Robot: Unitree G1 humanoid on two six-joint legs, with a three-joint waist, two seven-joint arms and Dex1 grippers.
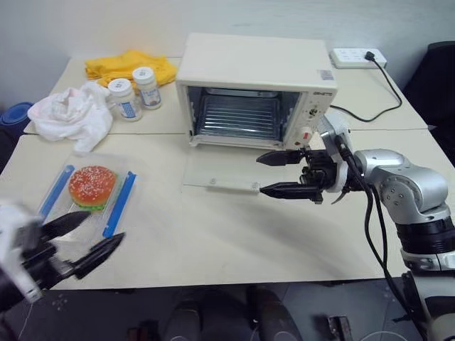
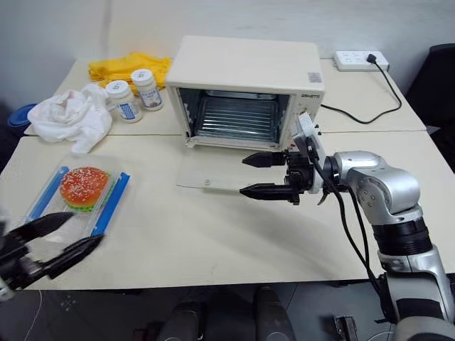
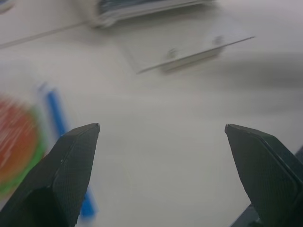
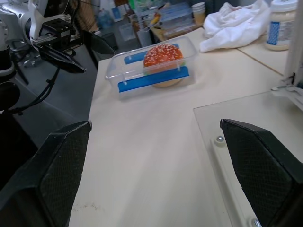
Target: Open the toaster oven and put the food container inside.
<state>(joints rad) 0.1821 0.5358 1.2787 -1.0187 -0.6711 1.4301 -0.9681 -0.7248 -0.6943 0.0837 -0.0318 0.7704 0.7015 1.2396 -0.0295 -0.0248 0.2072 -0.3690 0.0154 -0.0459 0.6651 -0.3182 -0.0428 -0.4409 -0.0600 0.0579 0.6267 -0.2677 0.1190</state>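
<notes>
On the table: one toaster oven (image 1: 256,78), one food container (image 1: 89,193), two jars (image 1: 135,92).

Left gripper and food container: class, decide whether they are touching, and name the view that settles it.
Apart. In the right wrist view the left gripper hangs off the table edge, with a small gap showing mostly dark floor between it and the food container.

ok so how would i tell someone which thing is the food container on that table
Start at the big cream toaster oven with its glass door dropped open. Go toward the table's near left corner, past the white cloth and two white-capped jars. The food container is the shallow clear box with blue side clips and a toy burger inside.
</notes>
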